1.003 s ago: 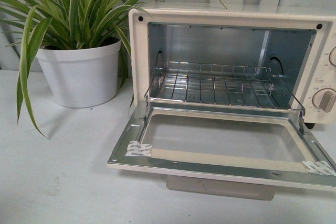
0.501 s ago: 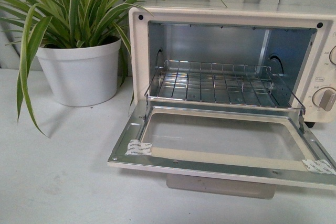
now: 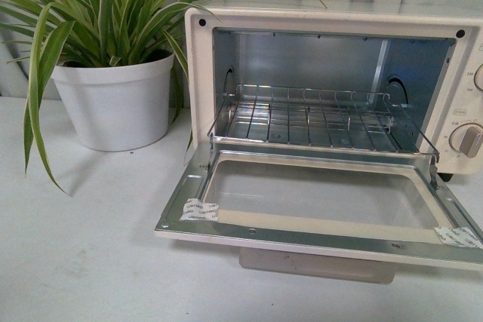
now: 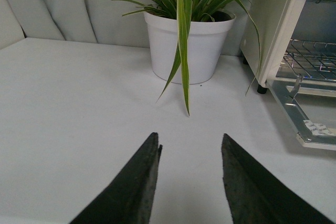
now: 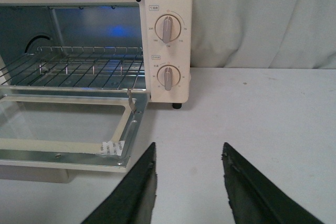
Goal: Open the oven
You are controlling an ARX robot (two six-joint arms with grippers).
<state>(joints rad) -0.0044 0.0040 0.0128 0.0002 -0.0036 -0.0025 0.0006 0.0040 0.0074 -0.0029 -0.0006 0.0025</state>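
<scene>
The cream-white oven point(image 3: 332, 22) stands on the white table with its glass door point(image 3: 317, 197) folded down flat toward me. The wire rack point(image 3: 309, 120) inside is in plain view. Its bar handle point(image 3: 317, 265) shows under the door's front edge. The oven also shows in the left wrist view point(image 4: 286, 24) and in the right wrist view point(image 5: 168, 3), where two grey knobs point(image 5: 167, 29) are seen. My left gripper point(image 4: 189, 150) is open and empty over bare table, away from the oven. My right gripper point(image 5: 188, 158) is open and empty beside the door's corner. Neither gripper shows in the front view.
A white pot point(image 3: 117, 103) with a striped green plant point(image 3: 106, 5) stands just left of the oven; it also shows in the left wrist view point(image 4: 186, 48). A pale curtain point(image 5: 262, 19) hangs behind the white table point(image 3: 83, 262).
The front view has shifted very slightly, so the oven and pot sit a few pixels higher. The door stays open and flat.
</scene>
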